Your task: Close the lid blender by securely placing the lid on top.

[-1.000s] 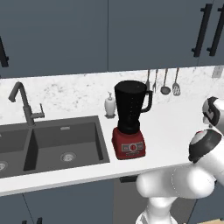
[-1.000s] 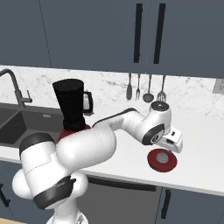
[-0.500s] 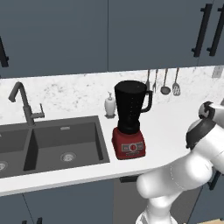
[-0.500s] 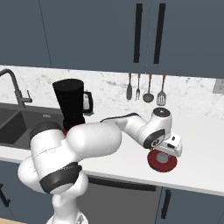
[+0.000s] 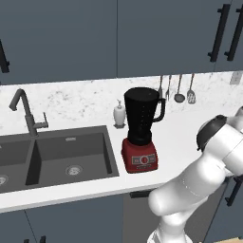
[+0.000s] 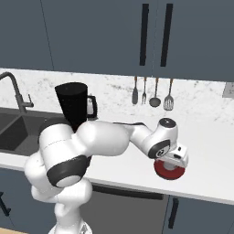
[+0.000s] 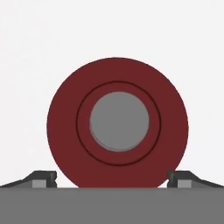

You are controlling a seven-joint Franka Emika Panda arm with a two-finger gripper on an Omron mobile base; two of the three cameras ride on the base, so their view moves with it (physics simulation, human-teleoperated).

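Pincer (image 7: 112,177) spread wide, hanging straight over the red lid (image 7: 117,123), fingertips (image 7: 43,178) flanking its rim without touching. Lid flat on the white countertop (image 6: 205,151), far right of the uncapped blender (image 5: 141,128) beside the sink (image 5: 57,154).

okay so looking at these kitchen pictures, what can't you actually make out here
- Right base view: the hand covers the back of the lid; only the rest shows.
- Hand view: the bottom edge cuts off the lid and all but the tips of the open gripper, so contact is unclear.
- Left base view: the blender buttons are too small to read.
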